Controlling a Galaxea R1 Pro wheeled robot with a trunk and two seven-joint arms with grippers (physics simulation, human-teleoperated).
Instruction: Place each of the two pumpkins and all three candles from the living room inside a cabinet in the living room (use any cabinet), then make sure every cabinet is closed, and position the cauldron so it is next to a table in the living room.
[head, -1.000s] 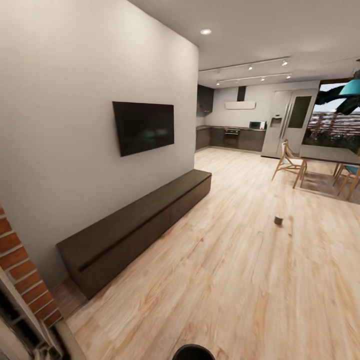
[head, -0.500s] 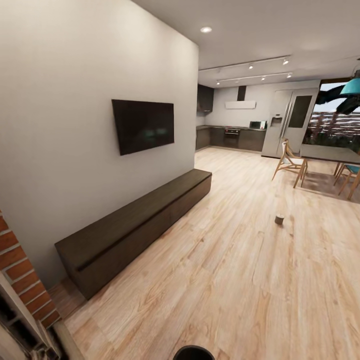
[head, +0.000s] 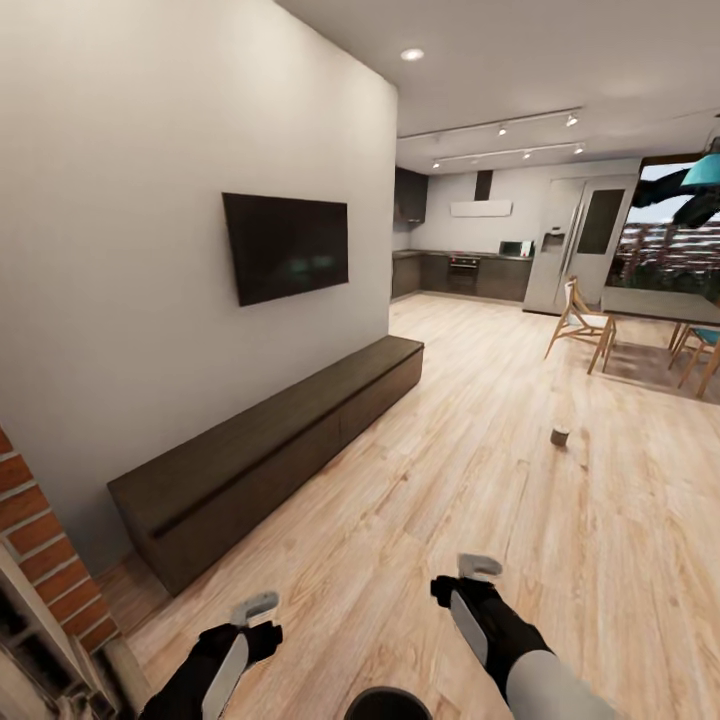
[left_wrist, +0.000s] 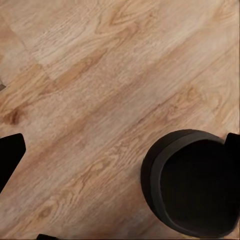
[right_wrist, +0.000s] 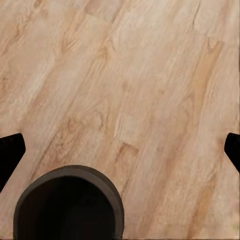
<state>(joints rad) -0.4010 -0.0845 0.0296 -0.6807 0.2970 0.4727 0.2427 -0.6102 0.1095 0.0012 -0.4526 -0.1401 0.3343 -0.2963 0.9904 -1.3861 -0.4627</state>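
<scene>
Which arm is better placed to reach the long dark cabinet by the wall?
Probably the left. The left end effector hangs on the side of the cabinet, nearer than the right end effector. Both look open and empty.

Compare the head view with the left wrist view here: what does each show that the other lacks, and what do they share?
Head view alone: the long dark cabinet against the wall with its fronts closed, the wall TV, a small candle standing on the floor far ahead, the dining chair, and both arms, with the left end effector and right end effector raised over the floor.

Left wrist view alone: a close look down into the cauldron, its inside dark.

Shared: the wood floor and the cauldron, just a dark rim at the head view's bottom edge.
</scene>
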